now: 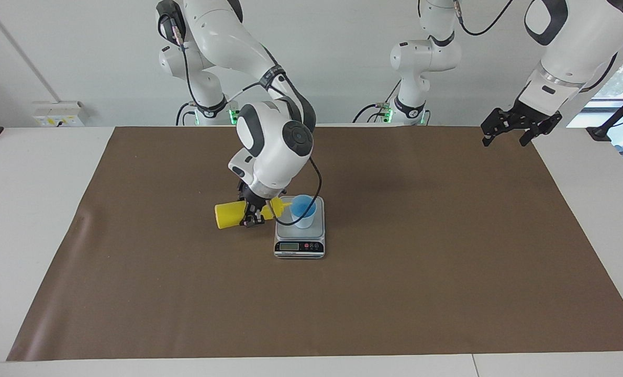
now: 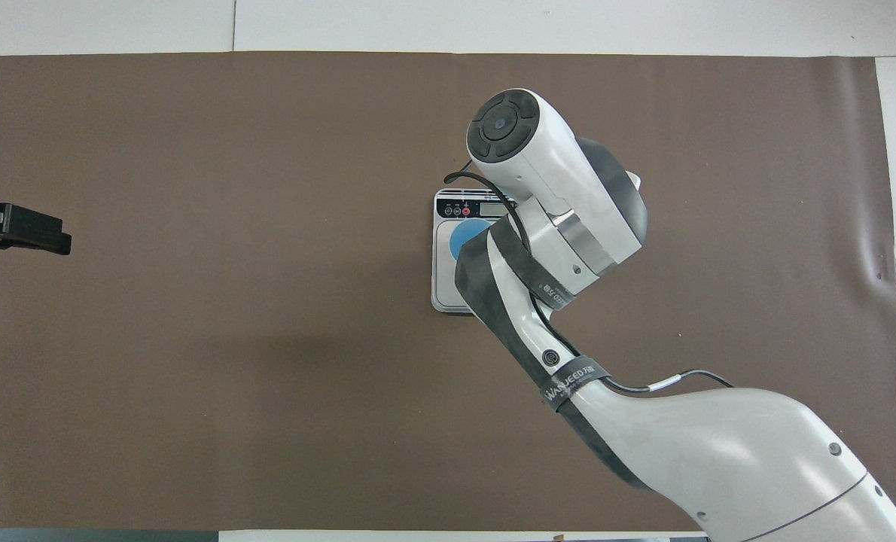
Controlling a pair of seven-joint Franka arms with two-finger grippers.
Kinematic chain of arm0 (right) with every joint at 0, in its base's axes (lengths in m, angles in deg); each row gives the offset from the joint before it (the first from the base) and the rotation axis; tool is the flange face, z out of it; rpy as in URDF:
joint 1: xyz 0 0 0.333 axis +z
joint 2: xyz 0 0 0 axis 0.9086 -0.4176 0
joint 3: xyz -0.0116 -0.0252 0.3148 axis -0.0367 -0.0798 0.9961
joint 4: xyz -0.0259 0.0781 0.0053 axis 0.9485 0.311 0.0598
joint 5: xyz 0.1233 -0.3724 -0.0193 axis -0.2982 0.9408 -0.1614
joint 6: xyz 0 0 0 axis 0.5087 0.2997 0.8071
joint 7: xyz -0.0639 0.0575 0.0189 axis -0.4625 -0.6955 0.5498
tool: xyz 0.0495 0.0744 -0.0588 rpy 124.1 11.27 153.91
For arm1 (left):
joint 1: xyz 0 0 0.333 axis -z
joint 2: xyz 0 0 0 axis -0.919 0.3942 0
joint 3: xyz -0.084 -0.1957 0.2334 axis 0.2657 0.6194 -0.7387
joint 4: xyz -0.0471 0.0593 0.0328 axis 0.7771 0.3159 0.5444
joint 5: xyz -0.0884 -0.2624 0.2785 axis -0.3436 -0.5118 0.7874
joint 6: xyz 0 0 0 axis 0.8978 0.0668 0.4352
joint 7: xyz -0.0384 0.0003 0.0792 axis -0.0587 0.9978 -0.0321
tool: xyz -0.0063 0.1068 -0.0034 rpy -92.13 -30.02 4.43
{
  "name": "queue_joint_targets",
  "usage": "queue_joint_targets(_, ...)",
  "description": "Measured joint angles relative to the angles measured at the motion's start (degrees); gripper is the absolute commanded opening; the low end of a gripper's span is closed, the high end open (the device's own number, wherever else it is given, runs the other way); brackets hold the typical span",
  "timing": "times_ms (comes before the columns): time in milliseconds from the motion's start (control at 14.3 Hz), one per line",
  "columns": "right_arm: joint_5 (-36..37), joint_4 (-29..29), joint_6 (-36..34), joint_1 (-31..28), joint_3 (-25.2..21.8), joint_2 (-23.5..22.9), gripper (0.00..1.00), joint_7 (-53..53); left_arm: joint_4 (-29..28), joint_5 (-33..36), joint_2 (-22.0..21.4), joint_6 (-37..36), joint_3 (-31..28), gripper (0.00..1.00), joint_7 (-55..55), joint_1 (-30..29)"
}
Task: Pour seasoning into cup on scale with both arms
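My right gripper (image 1: pixel 253 214) is shut on the middle of the yellow seasoning bottle (image 1: pixel 229 215), which it holds lying almost level well above the mat. The bottle's thin nozzle (image 1: pixel 286 205) points at the rim of the light-blue cup (image 1: pixel 303 212). The cup stands upright on the scale (image 1: pixel 299 247), whose display faces away from the robots. In the overhead view the right arm hides the bottle and its gripper; only part of the cup (image 2: pixel 463 238) and the scale (image 2: pixel 446 290) show. My left gripper (image 1: pixel 506 135) hangs open and waits over the mat's side edge at the left arm's end.
A brown mat (image 1: pixel 421 272) covers most of the white table. The left gripper (image 2: pixel 41 233) shows at the mat's edge in the overhead view. A black cable (image 1: pixel 316 183) loops from the right wrist down past the cup.
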Motion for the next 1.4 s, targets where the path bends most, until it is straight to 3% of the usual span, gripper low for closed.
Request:
queue_joint_targets(280, -1.3, 2.2, -1.6, -0.5, -0.1, 0.0, 0.00, -0.2, 0.0, 0.0, 0.0, 0.0, 0.0, 1.00, 0.0, 0.0)
queue_joint_targets(560, -11.7, 5.2, -2.2, -4.9, -0.3, 1.1, 0.00, 0.1, 0.0, 0.0, 0.0, 0.0, 0.0, 1.00, 0.0, 0.0)
queue_joint_targets(1119, -45.9, 3.1, -6.6, -31.1, -0.8, 8.9, 0.00, 20.8, 0.0, 0.0, 0.0, 0.0, 0.0, 1.00, 0.0, 0.0)
queue_joint_targets(1259, -53.9, -1.9, -6.7, -38.2, -0.9, 10.3, 0.00, 28.0, 0.0, 0.0, 0.0, 0.0, 0.0, 1.00, 0.0, 0.0)
queue_joint_targets(1399, -62.9, -10.8, -4.5, -44.8, -0.9, 13.0, 0.00, 36.3, 0.0, 0.0, 0.0, 0.0, 0.0, 1.00, 0.0, 0.0)
